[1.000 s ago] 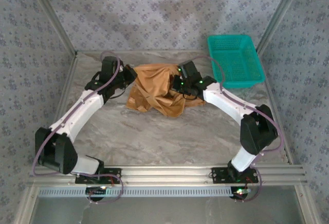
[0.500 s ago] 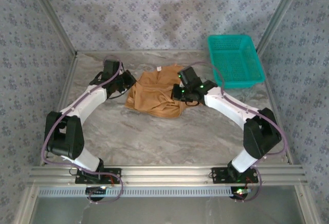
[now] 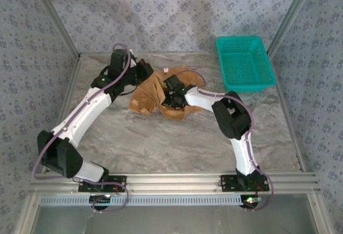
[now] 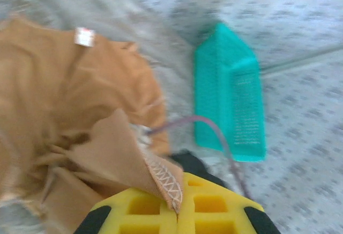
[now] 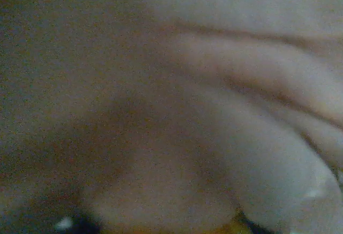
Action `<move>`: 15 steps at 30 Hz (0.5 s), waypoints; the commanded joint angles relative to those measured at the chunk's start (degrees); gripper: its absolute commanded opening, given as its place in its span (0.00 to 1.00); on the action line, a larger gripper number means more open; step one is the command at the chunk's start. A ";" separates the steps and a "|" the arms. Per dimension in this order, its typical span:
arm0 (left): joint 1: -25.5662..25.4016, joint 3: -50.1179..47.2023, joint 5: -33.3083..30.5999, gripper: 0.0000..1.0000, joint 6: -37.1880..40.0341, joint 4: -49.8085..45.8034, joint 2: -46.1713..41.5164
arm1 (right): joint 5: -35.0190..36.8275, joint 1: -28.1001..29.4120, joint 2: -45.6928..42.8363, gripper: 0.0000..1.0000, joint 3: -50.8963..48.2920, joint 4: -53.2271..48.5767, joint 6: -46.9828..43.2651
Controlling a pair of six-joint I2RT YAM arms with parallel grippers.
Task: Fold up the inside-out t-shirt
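Two end effectors work the inside-out t-shirt [image 3: 146,103], which lies bunched in a heap at the far middle of the surface [image 3: 161,143], well left of the teal basket [image 3: 244,62]. The left end effector [image 4: 178,212] is clamped tight on a stitched hem [image 4: 163,172], seam side outward, probably to lift that edge free so the cloth can be spread. The right end effector [image 3: 170,90] is closed and pressed into the heap's middle. Cloth blurs against its camera, so whether it pinches any I cannot tell; it likely anchors the shirt. The white label [image 4: 84,36] shows on a flatter part of the cloth.
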 commanded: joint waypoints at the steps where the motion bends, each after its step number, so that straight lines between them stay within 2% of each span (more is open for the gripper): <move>1: -4.04 5.93 -1.05 0.00 -0.34 -1.67 -2.16 | 5.74 -1.83 1.91 0.05 4.20 3.13 5.60; 4: -7.44 9.83 -1.35 0.00 0.27 -2.45 -2.75 | 7.97 -3.33 2.63 0.07 5.79 2.78 7.54; 6: -8.93 11.72 -1.65 0.00 0.56 -2.89 -3.55 | 9.70 -4.28 2.81 0.13 6.62 1.56 8.36; 9: -10.41 13.37 -2.60 0.00 1.23 -2.90 -5.48 | 12.94 -5.70 3.20 0.27 7.70 -1.43 9.81; 11: -11.01 13.86 -3.28 0.00 1.65 -3.18 -6.57 | 16.86 -6.30 3.10 0.33 8.46 -5.47 11.80; 14: -11.32 13.03 -3.92 0.00 2.18 -3.28 -7.88 | 19.52 -6.64 1.87 0.54 6.93 -7.40 13.64; 15: -11.34 12.51 -4.18 0.00 2.33 -3.11 -8.07 | 18.87 -6.53 1.51 0.58 6.55 -6.66 12.99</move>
